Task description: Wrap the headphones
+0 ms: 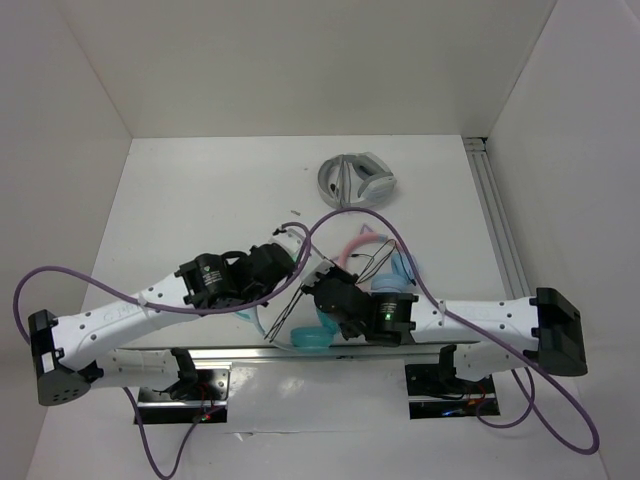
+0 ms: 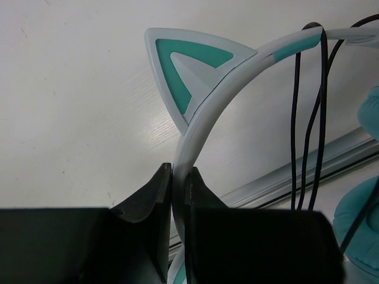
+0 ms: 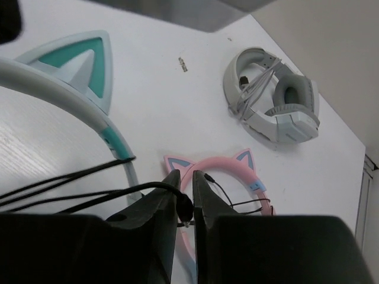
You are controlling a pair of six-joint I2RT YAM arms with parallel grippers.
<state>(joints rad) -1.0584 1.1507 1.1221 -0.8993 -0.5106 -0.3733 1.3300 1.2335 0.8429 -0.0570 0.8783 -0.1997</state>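
Headphones [image 2: 195, 59] seen at 6 o'clock edge of table [image 1: 200, 200], between both arms. Left gripper [image 2: 177, 177] clamped tight on pale headband [image 2: 194, 127], just below cat ear [image 2: 177, 77]. Black cable [image 2: 294, 118] looped over headband in several strands. Right gripper [image 3: 184, 180] pinched nearly together on cable end. Pink-banded pair [image 3: 216, 163] laid at 12 o'clock of right gripper. Grey-white folded pair [image 3: 278, 100] set well apart, toward table's 12 o'clock.

Bright even light, soft shadows, foreground blur.
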